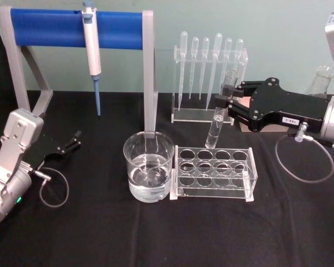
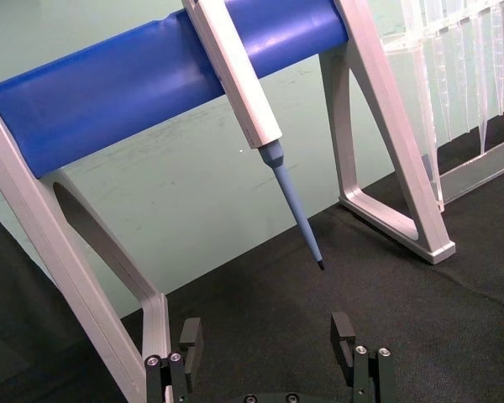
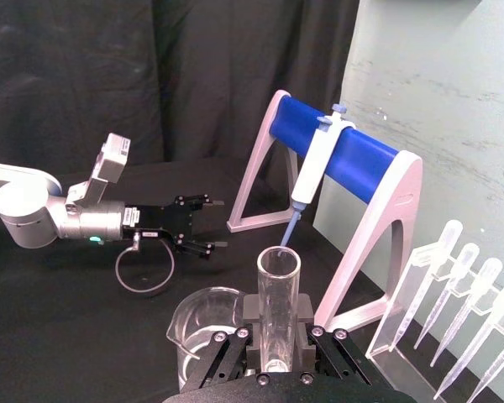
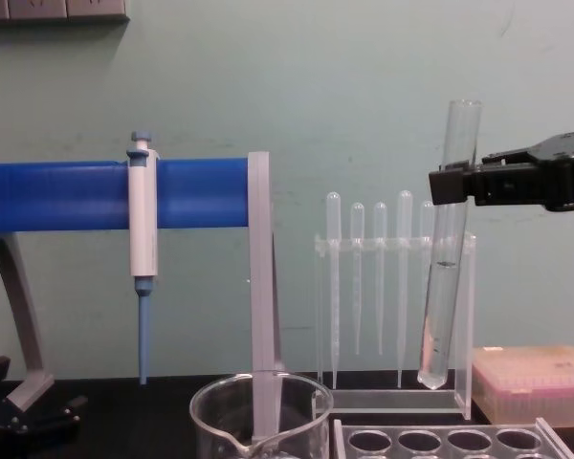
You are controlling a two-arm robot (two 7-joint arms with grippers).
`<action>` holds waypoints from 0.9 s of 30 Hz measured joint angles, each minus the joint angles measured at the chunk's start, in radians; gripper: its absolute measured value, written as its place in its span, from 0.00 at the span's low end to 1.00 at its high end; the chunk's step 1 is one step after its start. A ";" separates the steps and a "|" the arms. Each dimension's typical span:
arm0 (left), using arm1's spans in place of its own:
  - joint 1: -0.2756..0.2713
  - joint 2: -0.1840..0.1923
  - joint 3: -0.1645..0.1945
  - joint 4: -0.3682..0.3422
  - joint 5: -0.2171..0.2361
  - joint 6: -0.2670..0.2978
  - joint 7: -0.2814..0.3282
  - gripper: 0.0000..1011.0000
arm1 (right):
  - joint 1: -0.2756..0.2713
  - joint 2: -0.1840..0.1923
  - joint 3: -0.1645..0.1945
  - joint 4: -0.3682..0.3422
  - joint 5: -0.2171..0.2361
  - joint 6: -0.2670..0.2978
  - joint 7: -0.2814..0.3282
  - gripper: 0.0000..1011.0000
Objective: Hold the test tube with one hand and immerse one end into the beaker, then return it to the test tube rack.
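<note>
the right gripper point(image 1: 229, 95) pinched the tube point(image 1: 216, 127) by its upper part, so the long clear glass hung nearly upright with its rounded end free for dipping. that end hovered below the gripper, over the rack's point(image 1: 250, 173) back holes. the beaker point(image 1: 129, 158), wide smooth glass part-filled with clear liquid, stood lower, to the gripper's left. the left gripper point(image 1: 71, 142) lay idle far left, fingers spread.
</note>
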 joint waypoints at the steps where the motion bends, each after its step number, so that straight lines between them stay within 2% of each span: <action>1: 0.000 0.000 0.000 0.000 0.000 0.000 0.000 0.99 | 0.000 0.000 0.000 0.000 0.000 0.000 0.000 0.24; 27: 0.000 0.000 0.000 0.000 0.000 0.000 0.000 0.99 | 0.000 0.000 0.000 0.000 0.000 0.000 0.000 0.24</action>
